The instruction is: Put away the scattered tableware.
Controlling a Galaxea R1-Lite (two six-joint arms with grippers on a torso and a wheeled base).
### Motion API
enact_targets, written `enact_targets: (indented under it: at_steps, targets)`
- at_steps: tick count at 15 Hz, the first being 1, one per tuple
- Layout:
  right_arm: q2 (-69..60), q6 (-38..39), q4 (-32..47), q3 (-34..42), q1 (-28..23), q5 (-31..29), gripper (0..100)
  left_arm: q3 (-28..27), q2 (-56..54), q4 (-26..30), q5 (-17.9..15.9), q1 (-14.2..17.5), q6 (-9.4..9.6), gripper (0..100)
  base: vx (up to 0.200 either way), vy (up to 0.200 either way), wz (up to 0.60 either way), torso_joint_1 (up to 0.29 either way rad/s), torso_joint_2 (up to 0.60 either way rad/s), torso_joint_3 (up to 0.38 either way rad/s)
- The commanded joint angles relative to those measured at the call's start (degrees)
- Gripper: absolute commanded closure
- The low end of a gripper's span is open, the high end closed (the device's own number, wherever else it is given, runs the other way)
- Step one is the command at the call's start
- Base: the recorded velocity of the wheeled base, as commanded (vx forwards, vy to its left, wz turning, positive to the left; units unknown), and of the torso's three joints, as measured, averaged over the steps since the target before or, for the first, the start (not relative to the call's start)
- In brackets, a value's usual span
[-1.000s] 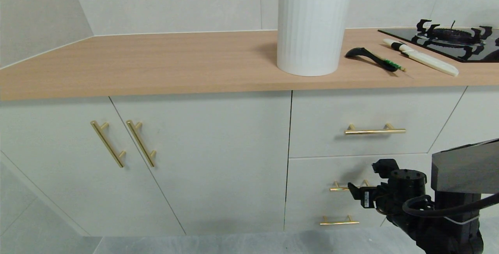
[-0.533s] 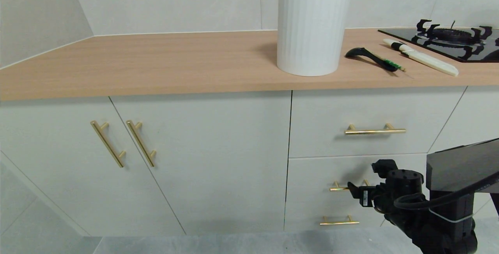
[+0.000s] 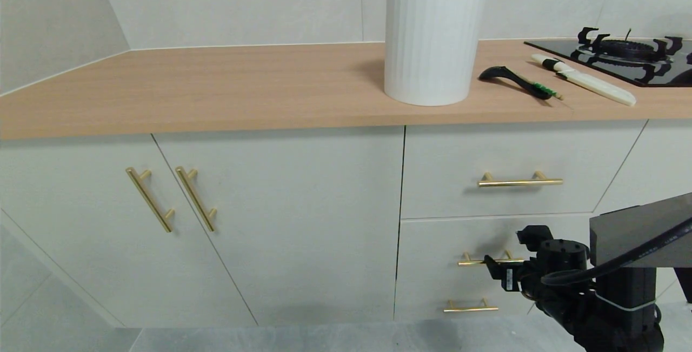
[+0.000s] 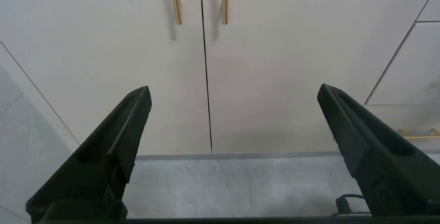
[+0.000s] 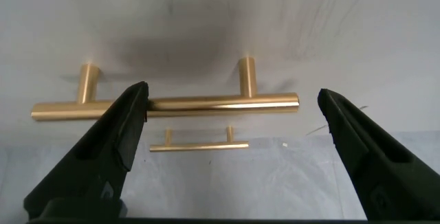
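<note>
- Head view: a wooden counter (image 3: pixel 216 87) runs over pale cabinets. The scattered tableware lies at its right end, i.e. a black ladle (image 3: pixel 513 79) and a white knife (image 3: pixel 589 83). They sit near each other but not touching, btwn a tall white ribbed container (image 3: pixel 432 33) and the stove (image 3: pixel 621 54).
- Lower down, the right gripper (image 3: pixel 503 246) sits in front of the drawer stack, level w/ the middle drawer handle (image 3: pixel 471 260). It is prob. placed there to pull that drawer open as storage for the utensils.
- Right wrist view: the jaws are spread wide and hold nothing, the left one in front of that gold bar, the right one just past its right end. The bar runs across the gap; contact can't be told. The bottom drawer handle (image 5: pixel 198 144) shows beyond.
- Left wrist view: the left gripper (image 4: pixel 233 90) is also wide & empty. It faces the double cabinet doors (image 4: pixel 289 59) near the floor, prob. parked out of the way.
- Judgement: the drawers look shut and the tableware untouched, so the task is at its start.
</note>
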Motion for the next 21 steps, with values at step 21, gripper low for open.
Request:
enact_targets:
  at_steps: [21]
  targets:
    - [-55.2, -0.3, 64.2, -3.3, 13.9, 2.4, 0, 0.0, 0.1, 0.0, 0.1, 0.0, -0.02, 0, 0.0, 0.0, 0.0, 0.0, 0.0, 0.0]
